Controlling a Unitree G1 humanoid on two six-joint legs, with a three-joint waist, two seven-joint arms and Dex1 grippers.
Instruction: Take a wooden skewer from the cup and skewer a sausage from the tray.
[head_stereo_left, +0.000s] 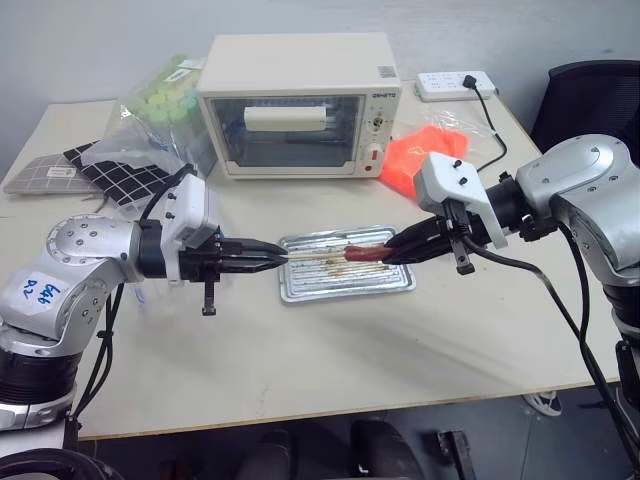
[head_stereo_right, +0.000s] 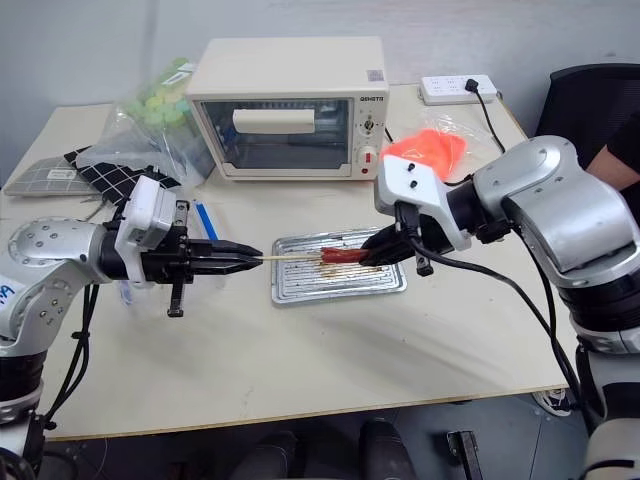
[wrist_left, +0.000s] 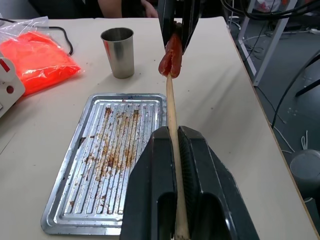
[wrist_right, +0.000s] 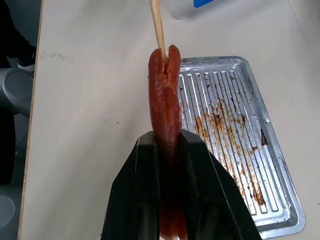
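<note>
One shallow rectangular silver metal baking tray (wrist_left: 107, 165) lies on the pale tabletop (head_stereo_left: 330, 350) with nothing in it but brown greasy streaks along its ribs. One small plain steel tumbler (wrist_left: 118, 52) stands upright beyond the tray's short end, near an orange plastic bag (wrist_left: 35, 57); its inside cannot be made out from this angle. One white toaster oven (head_stereo_left: 298, 105) sits at the back with its glass door shut, and beside it lies a clear plastic bag of green-topped containers (head_stereo_left: 165, 100) — too bunched to count. The single thin pale wooden skewer (wrist_left: 172, 135) is held over the tray, roughly level, by the left gripper (head_stereo_left: 272, 256), whose two black fingers (wrist_left: 150, 200) are clamped tight on its rear part. The skewer's tip is pushed into the end of the one short glossy red sausage (wrist_right: 165, 115), which has split lengthwise at that end. The sausage is also clear of the tray, gripped at its far end between the two black fingers (wrist_right: 145, 190) of the right gripper (head_stereo_left: 395, 250) — the two grippers face each other across the tray. A white power strip (head_stereo_left: 455, 84) lies at the tabletop's far edge.
</note>
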